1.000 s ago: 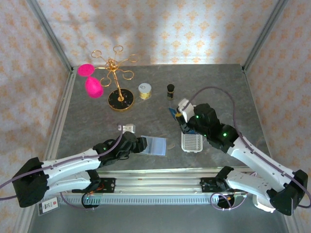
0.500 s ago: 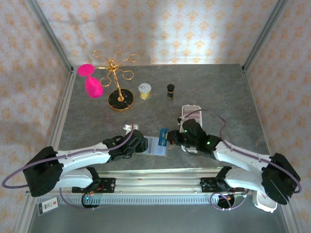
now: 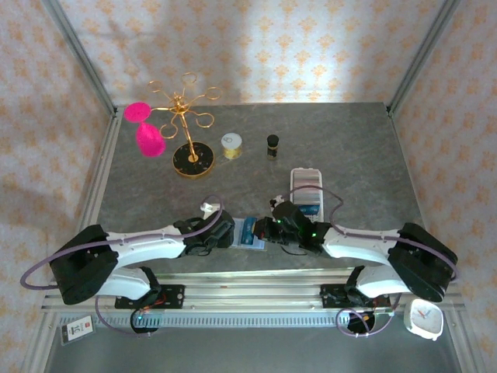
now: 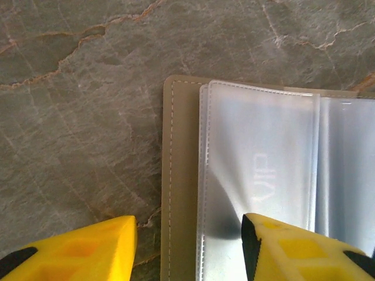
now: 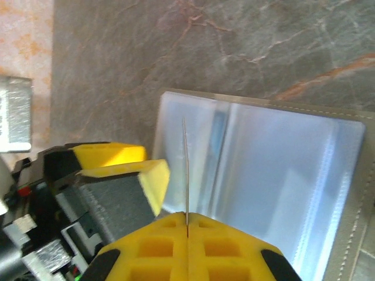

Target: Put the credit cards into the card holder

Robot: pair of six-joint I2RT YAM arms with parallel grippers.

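Grey-green and lying open, the one card holder point(image 3: 250, 233) sits by the bench's near edge, about midway along it. Since a second ago the right gripper point(image 5: 186, 218) has swung from the white tray point(image 3: 307, 172) to the holder, and the left gripper point(image 4: 188, 246) has narrowed. One credit card point(image 5: 186, 170) (seen edge-on) stands pinched in the closed right jaws over the clear sleeves. The left fingers, moderately apart, straddle the holder's cover edge and grip nothing.

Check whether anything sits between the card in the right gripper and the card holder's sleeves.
Nothing visible does. The right gripper pinches the card edge-on over the clear sleeves of the card holder; the left gripper straddles its edge, beside the card.
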